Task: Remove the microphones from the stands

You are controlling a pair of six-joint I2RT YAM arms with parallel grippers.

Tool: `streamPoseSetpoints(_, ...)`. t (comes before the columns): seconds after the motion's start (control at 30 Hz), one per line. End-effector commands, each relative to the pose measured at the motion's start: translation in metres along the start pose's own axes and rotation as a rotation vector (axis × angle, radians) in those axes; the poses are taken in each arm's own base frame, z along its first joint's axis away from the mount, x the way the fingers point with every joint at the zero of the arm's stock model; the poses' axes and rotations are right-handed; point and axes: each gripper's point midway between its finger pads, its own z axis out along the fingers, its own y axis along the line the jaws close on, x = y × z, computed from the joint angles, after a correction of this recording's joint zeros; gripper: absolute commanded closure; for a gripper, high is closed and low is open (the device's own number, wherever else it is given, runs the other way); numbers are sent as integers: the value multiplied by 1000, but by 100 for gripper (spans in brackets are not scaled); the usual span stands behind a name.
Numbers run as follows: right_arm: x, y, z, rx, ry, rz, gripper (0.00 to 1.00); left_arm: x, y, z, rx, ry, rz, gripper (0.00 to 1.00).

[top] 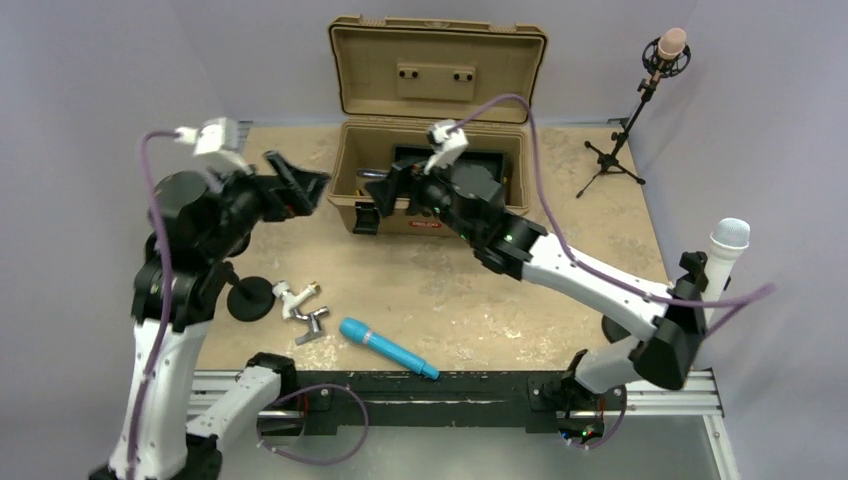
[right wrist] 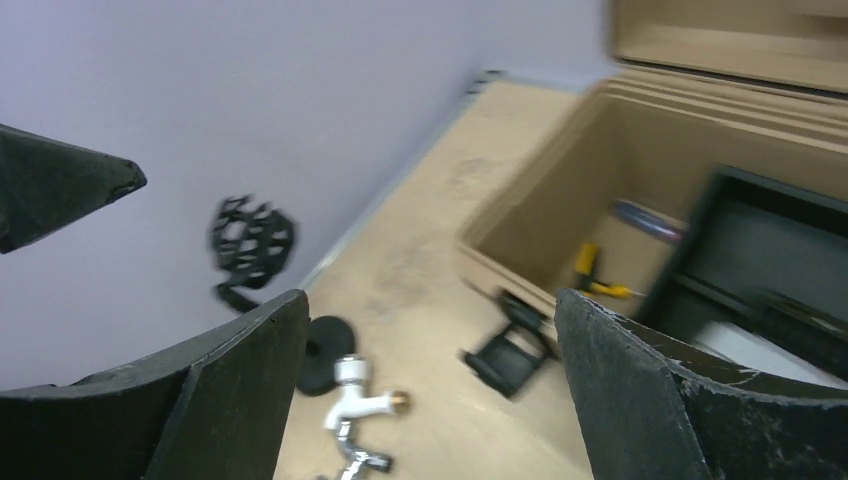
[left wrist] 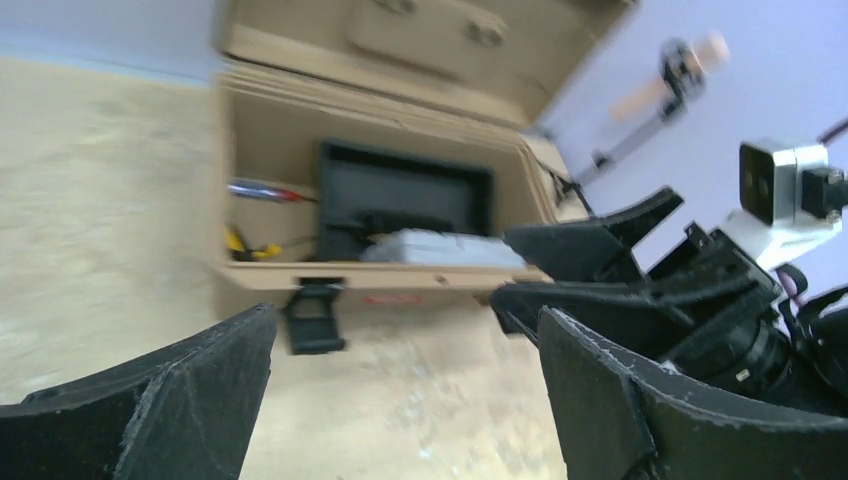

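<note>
A pink-headed microphone [top: 671,45] sits in a shock mount on a black tripod stand [top: 618,145] at the table's far right; it also shows blurred in the left wrist view [left wrist: 690,62]. A white-headed microphone [top: 727,248] stands upright in a black holder at the right edge. A blue microphone [top: 388,348] lies on the table near the front. My left gripper [top: 300,185] [left wrist: 405,330] is open and empty, raised left of the case. My right gripper [top: 385,195] [right wrist: 430,305] is open and empty at the case's front left corner, facing the left gripper.
An open tan case [top: 430,175] [left wrist: 380,210] [right wrist: 640,200] holds a black tray and small tools. A white and chrome faucet [top: 302,308] [right wrist: 360,400] and a black round base [top: 250,298] [right wrist: 325,355] lie at the left.
</note>
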Motion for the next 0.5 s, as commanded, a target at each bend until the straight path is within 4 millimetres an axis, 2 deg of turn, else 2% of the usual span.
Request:
streamPoseSetpoints(0.0,-13,-82,-56,400,-137,-36,9,19,-69,46,248,114,137,0)
streamPoseSetpoints(0.13,-5,-120,-108,581,-195,11,9,39,-127,62,435,213,230,0)
streamPoseSetpoints(0.2,3,-140,-129,680,-210,38,9,49,-141,66,481,250,279,0)
streamPoseSetpoints(0.27,13,-156,-147,773,-218,72,9,57,-144,69,499,266,319,0)
streamPoseSetpoints(0.47,44,-194,-191,1042,-237,169,7,93,-131,70,503,329,357,0)
